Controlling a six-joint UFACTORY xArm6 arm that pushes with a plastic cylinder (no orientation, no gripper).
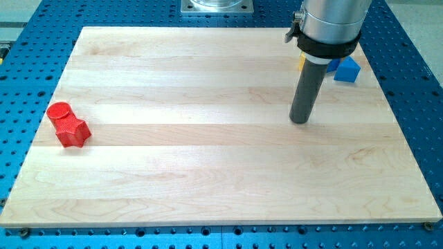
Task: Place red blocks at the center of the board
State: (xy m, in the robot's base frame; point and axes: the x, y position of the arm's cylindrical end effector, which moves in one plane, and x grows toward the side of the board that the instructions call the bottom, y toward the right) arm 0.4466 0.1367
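Two red blocks sit touching near the board's left edge: a red cylinder (59,112) and, just below and to its right, a red star-shaped block (74,131). My tip (300,120) rests on the wooden board (208,152) in its right half, far to the right of the red blocks and touching no block.
A blue block (347,69) lies near the board's top right edge, just right of the rod. A small yellow block (301,62) shows partly behind the rod. The board sits on a blue perforated table (415,83).
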